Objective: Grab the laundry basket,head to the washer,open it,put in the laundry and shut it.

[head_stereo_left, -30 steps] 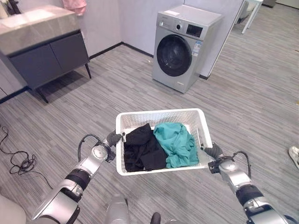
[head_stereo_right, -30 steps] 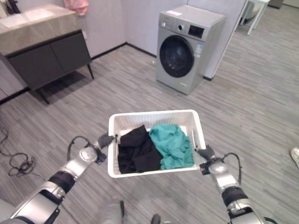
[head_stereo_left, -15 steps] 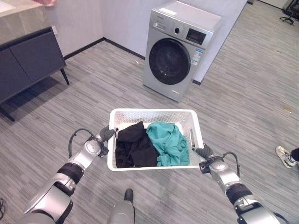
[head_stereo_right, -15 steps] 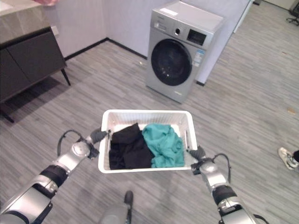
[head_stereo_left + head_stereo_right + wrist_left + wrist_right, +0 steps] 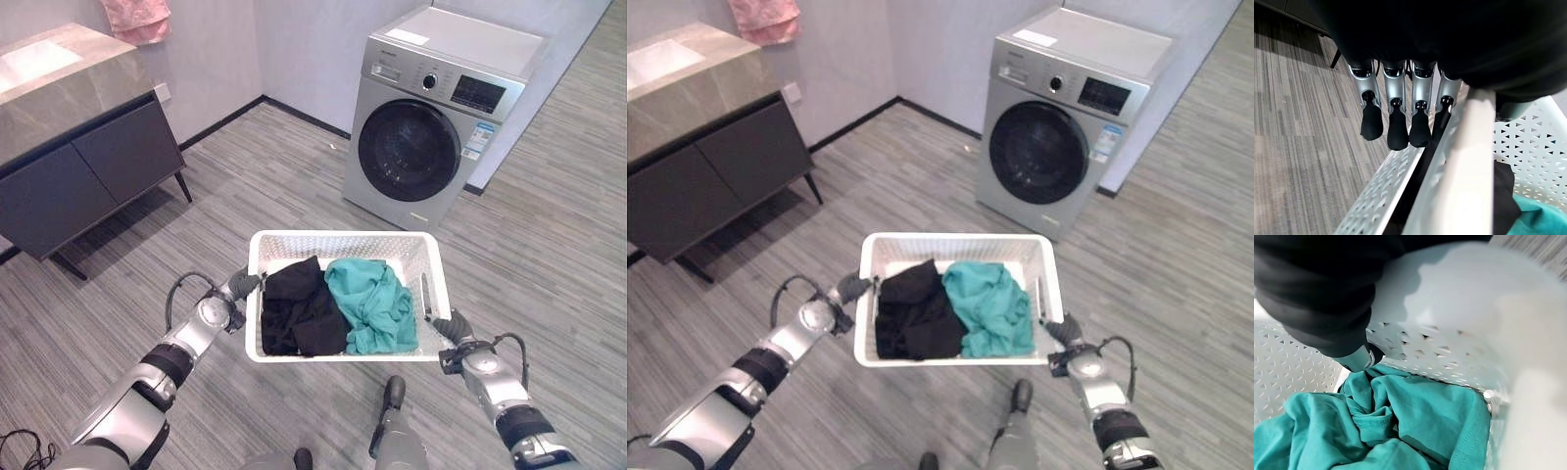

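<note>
white basket [image 5: 343,247] held above floor between both hands, short of washer [image 5: 441,108], whose door is closed. left hand [image 5: 238,288] fingers [image 5: 1396,128] curled under left rim, thumb over it. right hand [image 5: 451,326] at right rim, grip unclear. black cloth [image 5: 299,311] and teal cloth [image 5: 374,304] inside basket. dark cabinet [image 5: 83,157] left.

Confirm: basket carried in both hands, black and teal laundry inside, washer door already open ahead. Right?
Not quite. The washer door is shut: in the left eye view its dark round door sits flush against the front. The rest holds: the left hand and right hand carry the basket by its sides, with black laundry and teal laundry inside.
</note>
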{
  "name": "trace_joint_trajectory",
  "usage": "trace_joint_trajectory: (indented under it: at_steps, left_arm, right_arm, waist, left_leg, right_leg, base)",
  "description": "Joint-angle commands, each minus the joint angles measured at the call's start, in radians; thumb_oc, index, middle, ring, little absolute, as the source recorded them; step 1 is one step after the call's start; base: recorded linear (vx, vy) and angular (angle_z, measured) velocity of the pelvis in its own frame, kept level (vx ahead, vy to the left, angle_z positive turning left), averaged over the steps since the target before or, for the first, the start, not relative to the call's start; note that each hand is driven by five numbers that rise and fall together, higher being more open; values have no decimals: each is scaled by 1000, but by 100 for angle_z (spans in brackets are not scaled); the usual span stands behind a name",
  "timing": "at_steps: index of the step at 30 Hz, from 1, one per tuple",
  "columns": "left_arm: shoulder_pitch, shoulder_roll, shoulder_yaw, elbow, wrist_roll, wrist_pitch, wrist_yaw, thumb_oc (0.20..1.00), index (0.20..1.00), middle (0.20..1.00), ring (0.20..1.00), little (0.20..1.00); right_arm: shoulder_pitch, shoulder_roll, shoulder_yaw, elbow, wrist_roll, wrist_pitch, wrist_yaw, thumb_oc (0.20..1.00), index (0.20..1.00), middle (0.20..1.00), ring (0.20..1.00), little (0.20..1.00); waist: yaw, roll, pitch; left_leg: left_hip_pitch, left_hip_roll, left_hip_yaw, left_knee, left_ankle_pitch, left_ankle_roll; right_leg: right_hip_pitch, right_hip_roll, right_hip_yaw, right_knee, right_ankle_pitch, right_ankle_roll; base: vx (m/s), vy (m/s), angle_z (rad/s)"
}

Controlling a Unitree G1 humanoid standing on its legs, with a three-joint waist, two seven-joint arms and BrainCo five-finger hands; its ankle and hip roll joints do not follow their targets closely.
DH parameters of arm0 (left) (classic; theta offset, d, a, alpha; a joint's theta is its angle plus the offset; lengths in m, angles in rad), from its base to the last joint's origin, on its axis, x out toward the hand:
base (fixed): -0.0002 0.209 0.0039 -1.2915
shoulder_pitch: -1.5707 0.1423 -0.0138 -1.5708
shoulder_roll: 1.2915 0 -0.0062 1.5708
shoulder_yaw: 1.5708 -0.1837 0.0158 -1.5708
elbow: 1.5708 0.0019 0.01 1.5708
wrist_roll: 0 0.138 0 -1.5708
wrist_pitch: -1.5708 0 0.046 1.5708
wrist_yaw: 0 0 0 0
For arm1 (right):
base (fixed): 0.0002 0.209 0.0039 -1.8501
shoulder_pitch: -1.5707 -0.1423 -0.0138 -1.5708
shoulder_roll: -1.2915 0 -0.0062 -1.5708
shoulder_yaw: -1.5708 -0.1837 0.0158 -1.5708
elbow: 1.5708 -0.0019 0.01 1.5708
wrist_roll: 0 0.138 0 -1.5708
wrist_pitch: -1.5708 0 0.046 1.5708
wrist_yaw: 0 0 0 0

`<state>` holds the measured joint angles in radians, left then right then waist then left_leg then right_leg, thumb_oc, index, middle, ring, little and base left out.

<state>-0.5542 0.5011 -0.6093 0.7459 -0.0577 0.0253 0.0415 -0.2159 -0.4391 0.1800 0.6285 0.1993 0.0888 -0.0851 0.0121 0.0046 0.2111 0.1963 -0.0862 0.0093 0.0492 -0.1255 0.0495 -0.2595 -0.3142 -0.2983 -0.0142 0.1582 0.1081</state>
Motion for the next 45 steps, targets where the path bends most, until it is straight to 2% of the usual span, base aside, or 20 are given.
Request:
trace_joint_trajectory:
  at_steps: [1,3,5,6,7,8,9,10,11,12,14,15,16,18,19,20,25,35,45]
  left_arm:
    - [-69,15,46,7,45,-61,20,200,200,200,200,200]
    - [-56,7,52,10,48,-66,23,200,200,200,200,200]
    - [-39,4,63,4,36,-68,22,200,200,200,200,200]
    - [-35,3,69,1,29,-65,24,200,200,200,200,200]
    - [-39,-2,72,3,19,-61,20,200,200,200,200,200]
    - [-40,-2,71,3,19,-61,20,200,200,200,200,200]
    - [-38,-3,80,-5,11,-59,18,200,200,200,200,200]
    - [-36,-2,83,-4,2,-61,18,200,200,200,200,200]
    - [-33,-1,87,-10,-8,-58,17,200,200,200,200,200]
    - [-34,2,91,-17,-13,-57,17,200,200,200,200,200]
    - [-30,6,99,-21,-16,-52,20,200,200,200,200,200]
    - [-32,11,109,-18,-20,-57,28,200,200,200,200,200]
    - [-37,14,109,-13,-22,-57,26,200,200,200,200,200]
    - [-40,20,113,-4,-24,-61,32,200,200,200,200,200]
    - [-41,22,111,0,-26,-65,30,200,200,200,200,200]
    - [-44,22,106,6,-27,-66,29,200,200,200,200,200]
    - [-49,6,71,52,-14,-69,26,200,200,200,200,200]
    - [-48,5,71,74,5,-79,29,200,200,200,200,200]
    - [-32,-7,74,80,20,-85,26,200,200,200,200,200]
  right_arm:
    - [-65,-55,-75,-101,66,-126,49,200,200,200,200,200]
    - [-52,-64,-66,-123,58,-125,59,200,200,200,200,200]
    - [-54,-76,-59,-118,64,-123,60,200,200,200,200,200]
    - [-62,-80,-52,-118,78,-127,58,200,200,200,200,200]
    - [-71,-85,-51,-114,90,-128,56,200,200,200,200,200]
    - [-73,-85,-51,-114,91,-128,56,200,200,200,200,200]
    - [-84,-100,-41,-113,85,-131,47,200,200,200,200,200]
    - [-93,-106,-41,-105,85,-130,42,200,200,200,200,200]
    - [-95,-109,-42,-105,85,-126,36,200,200,200,200,200]
    - [-90,-110,-47,-108,91,-124,35,200,200,200,200,200]
    - [-82,-112,-47,-111,86,-123,32,200,200,200,200,200]
    - [-86,-119,-51,-97,83,-123,31,200,200,200,200,200]
    - [-90,-121,-49,-83,79,-124,32,200,200,200,200,200]
    - [-97,-115,-39,-66,53,-125,26,200,200,200,200,200]
    - [-95,-112,-41,-57,48,-126,26,200,200,200,200,200]
    - [-91,-108,-41,-42,46,-127,26,200,200,200,200,200]
    - [-57,-86,-61,2,44,-134,20,200,200,200,200,200]
    - [-9,-84,-93,22,32,-133,38,200,200,200,200,200]
    - [24,-79,-110,4,26,-142,51,200,200,200,200,200]
  waist:
    - [-7,-24,-103]
    - [-22,-15,-123]
    - [-25,-15,-129]
    - [-22,-22,-121]
    - [-19,-30,-114]
    - [-20,-26,-113]
    - [4,-34,-88]
    - [9,-42,-82]
    - [17,-52,-74]
    - [23,-56,-70]
    - [44,-60,-65]
    - [55,-52,-63]
    - [65,-52,-65]
    - [98,-32,-66]
    - [103,-27,-67]
    - [101,-23,-70]
    - [98,-13,-95]
    - [73,-13,-123]
    - [56,-8,-139]
  left_leg:
    - [-26,105,6,81,-102,-74]
    - [1,137,5,125,-93,-98]
    - [-30,191,8,266,-5,-131]
    - [-81,208,6,398,47,-141]
    - [-139,217,-2,512,83,-139]
    - [-148,221,-6,526,78,-140]
    - [-218,232,-10,679,114,-133]
    - [-260,242,-7,724,137,-133]
    - [-288,262,6,714,152,-129]
    - [-309,276,23,684,138,-125]
    - [-351,276,37,606,109,-122]
    - [-364,279,26,529,100,-128]
    - [-357,271,13,430,119,-133]
    - [-331,260,-66,202,133,-150]
    - [-326,256,-89,160,154,-159]
    - [-312,258,-85,136,150,-158]
    - [-244,238,-55,66,148,-152]
    - [-197,199,-3,-13,128,-110]
    - [-168,183,8,-36,118,-98]
  right_leg:
    - [106,-19,39,17,15,117]
    - [111,12,37,53,18,109]
    - [133,53,21,72,-13,79]
    - [155,69,16,71,-28,57]
    - [177,91,10,66,-46,33]
    - [176,94,8,66,-46,31]
    - [224,141,10,50,-79,-9]
    - [239,151,3,41,-91,-24]
    - [256,160,3,33,-103,-33]
    - [272,168,4,23,-113,-33]
    - [298,181,16,3,-128,-26]
    - [314,194,29,-5,-140,-19]
    - [319,192,41,-9,-141,-14]
    - [354,211,65,-26,-156,1]
    - [365,211,70,-28,-159,3]
    - [375,213,69,-30,-163,5]
    - [400,189,66,-27,-172,15]
    - [358,141,93,-10,-155,54]
    - [364,127,90,-6,-153,66]
  base:
    - [493,-160,15]
    - [471,-199,37]
    - [351,-268,9]
    - [224,-313,-30]
    - [134,-233,-35]
    - [187,-303,-36]
    - [166,-261,-34]
    - [249,-325,-37]
    - [184,-167,-54]
    - [228,-106,-42]
    - [237,-4,-21]
    - [213,80,-40]
    - [249,124,-63]
    - [264,136,-89]
    - [219,103,-87]
    - [241,130,-81]
    - [150,157,-38]
    - [24,107,-15]
    - [14,39,-10]
